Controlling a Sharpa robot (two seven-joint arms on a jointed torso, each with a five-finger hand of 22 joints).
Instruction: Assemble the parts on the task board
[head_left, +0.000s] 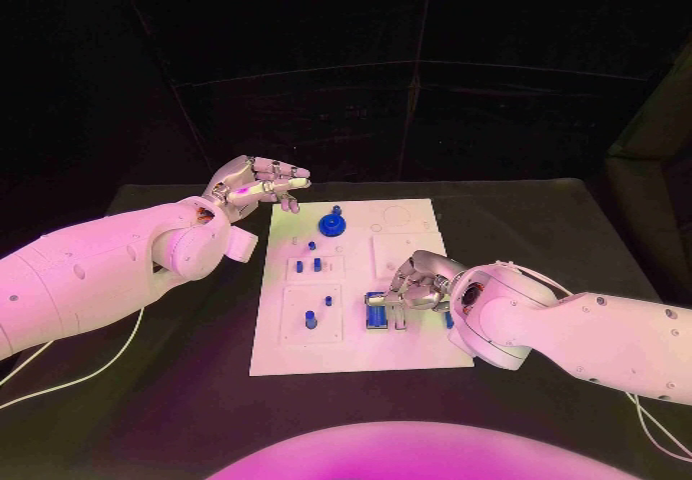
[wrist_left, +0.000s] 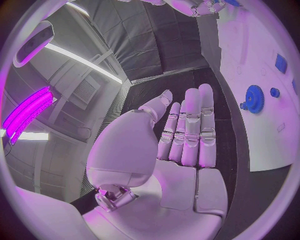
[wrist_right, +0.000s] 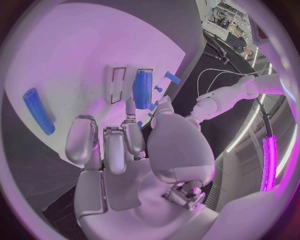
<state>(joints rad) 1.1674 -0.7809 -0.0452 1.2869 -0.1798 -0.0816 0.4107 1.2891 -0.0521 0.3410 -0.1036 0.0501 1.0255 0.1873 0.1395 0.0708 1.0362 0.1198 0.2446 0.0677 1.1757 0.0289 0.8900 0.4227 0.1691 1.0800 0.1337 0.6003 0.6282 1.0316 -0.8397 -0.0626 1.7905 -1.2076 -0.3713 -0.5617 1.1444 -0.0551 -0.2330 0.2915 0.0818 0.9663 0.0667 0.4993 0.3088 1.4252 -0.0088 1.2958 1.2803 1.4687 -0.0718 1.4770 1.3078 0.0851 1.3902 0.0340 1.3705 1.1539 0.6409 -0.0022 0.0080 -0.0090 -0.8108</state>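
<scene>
The right hand (head_left: 414, 285) hovers curled and empty over the white plastic task board (head_left: 418, 215), beside a ribbed blue block (head_left: 376, 312). Approach it squarely, I judge. The left hand (head_left: 257, 184) hangs released.

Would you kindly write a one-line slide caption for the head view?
Right hand reaches over a blue part on the white task board, while the left hand hovers open beyond the board's far-left corner.
</scene>
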